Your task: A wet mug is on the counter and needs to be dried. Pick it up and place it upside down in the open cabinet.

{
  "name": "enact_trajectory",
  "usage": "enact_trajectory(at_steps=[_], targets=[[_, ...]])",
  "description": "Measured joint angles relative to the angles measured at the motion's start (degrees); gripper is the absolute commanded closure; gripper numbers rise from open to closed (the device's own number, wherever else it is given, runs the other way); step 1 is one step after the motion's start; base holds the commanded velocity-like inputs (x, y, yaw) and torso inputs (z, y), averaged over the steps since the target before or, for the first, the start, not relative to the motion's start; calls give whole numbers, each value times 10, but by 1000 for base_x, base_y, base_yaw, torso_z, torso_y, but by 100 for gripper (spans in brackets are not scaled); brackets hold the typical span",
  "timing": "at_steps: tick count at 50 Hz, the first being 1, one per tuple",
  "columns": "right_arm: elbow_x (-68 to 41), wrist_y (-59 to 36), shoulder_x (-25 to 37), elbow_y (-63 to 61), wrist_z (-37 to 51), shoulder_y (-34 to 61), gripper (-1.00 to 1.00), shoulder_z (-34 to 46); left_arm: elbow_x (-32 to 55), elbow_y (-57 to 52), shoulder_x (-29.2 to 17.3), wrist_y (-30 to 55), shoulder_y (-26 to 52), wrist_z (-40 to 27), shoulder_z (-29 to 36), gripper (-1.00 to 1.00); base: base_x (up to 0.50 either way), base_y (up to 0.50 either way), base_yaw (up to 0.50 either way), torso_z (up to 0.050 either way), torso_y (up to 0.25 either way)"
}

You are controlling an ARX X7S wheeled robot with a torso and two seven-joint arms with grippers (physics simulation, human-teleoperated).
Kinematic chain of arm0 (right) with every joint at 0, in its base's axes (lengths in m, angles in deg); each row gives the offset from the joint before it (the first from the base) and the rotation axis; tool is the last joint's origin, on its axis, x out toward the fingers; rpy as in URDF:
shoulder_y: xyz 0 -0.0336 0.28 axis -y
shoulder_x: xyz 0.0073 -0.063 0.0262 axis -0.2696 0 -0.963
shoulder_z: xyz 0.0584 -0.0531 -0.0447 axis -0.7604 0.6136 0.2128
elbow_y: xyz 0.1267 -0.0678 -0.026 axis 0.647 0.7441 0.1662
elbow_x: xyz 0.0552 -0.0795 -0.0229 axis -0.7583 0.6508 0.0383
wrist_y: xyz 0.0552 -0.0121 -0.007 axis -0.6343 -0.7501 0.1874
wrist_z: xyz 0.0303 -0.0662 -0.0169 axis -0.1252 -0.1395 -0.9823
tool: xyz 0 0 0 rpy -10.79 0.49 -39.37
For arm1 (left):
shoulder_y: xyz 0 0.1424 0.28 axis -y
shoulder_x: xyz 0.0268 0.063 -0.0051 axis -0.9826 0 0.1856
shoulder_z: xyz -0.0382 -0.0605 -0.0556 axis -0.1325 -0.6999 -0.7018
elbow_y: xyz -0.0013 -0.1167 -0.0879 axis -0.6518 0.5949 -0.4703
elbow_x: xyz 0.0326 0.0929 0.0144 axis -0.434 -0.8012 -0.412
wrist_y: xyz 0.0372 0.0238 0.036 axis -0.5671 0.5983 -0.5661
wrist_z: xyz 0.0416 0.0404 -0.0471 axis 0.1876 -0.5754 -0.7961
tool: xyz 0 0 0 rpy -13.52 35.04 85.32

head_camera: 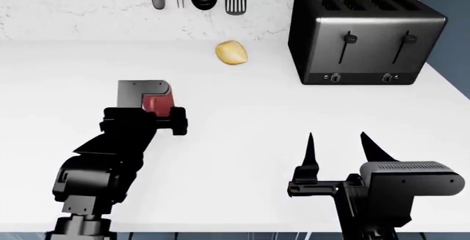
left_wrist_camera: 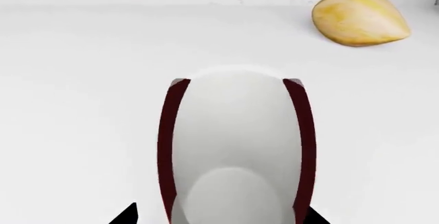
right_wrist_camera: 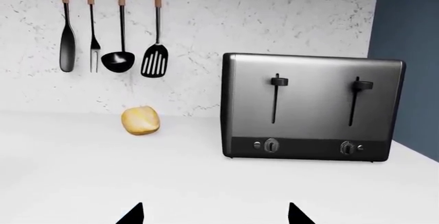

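Mug (head_camera: 156,103) sits between the left gripper's (head_camera: 151,105) closed-in fingers on the counter (head_camera: 242,124); right gripper (head_camera: 342,141) spread wide, empty.

The surface (head_camera: 242,141) is a broad, plain white slab that meets a pale speckled wall at the back. A dark four-slot toaster (head_camera: 364,36) stands directly on it at the back, near the right edge. Left of the toaster, close to the wall, lies a yellow lump (head_camera: 231,53), well apart from the toaster. Farther left of the toaster and nearer the front is the red mug (head_camera: 156,103); whether it rests on the surface cannot be told.
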Motion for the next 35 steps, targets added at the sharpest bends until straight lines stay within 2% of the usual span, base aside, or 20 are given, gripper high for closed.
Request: enact_trajectory(at_steps=[2, 3, 17, 24, 35], targets=[[-1, 1, 1, 0, 0, 0, -100, 0, -2, 13, 1, -5, 5, 2, 2, -100, 0, 0, 0, 0, 0], [-1, 1, 1, -1, 1, -1, -100, 0, -2, 20, 1, -8, 7, 2, 4, 100, 0, 0, 0, 0, 0], [-5, 3, 4, -2, 4, -2, -100, 1, -12, 33, -1, -10, 20, 9, 16, 100, 0, 0, 0, 0, 0], [-9, 2, 6, -5, 6, -2, -100, -2, 0, -60, -13, 39, 9, 4, 20, 100, 0, 0, 0, 0, 0], [-24, -9, 10, -16, 8, -3, -100, -13, 19, -268, -44, 160, 23, -16, 48, 100, 0, 0, 0, 0, 0]])
